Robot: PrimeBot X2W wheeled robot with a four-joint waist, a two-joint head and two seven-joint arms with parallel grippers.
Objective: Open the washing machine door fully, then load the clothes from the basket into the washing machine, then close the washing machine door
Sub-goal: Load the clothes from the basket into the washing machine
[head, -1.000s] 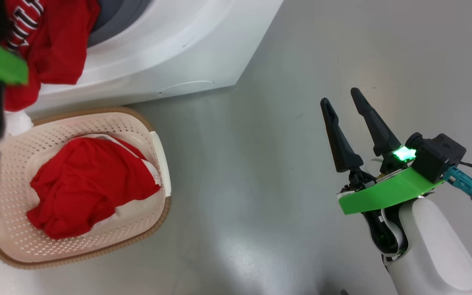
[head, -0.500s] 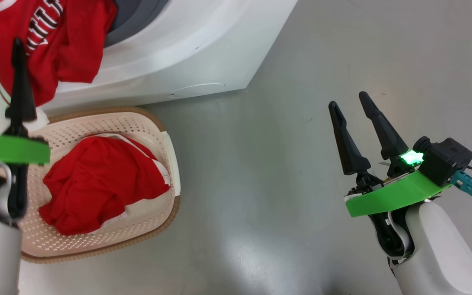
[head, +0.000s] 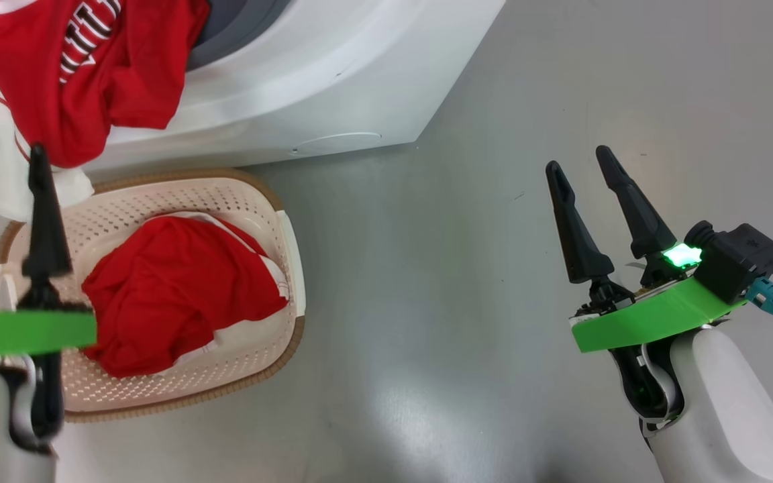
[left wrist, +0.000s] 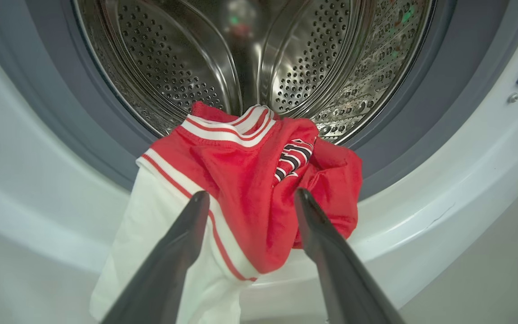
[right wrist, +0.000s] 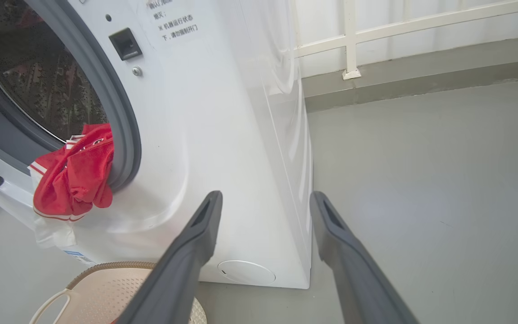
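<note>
At the front of the washing machine point(head: 333, 87), the drum mouth point(left wrist: 259, 58) stands uncovered, so the opening step is judged complete. Directly below the machine front sits the basket point(head: 252, 194), holding one red bundle of the clothes point(head: 178, 288). One red-and-white garment point(left wrist: 241, 189) hangs over the machine's lower gasket lip, only half loaded. Left gripper point(head: 3, 154), facing the machine mouth, and right gripper point(head: 579, 159), off the machine's right corner: jaws apart, empty. Remaining: push in, load the bundle, close.
</note>
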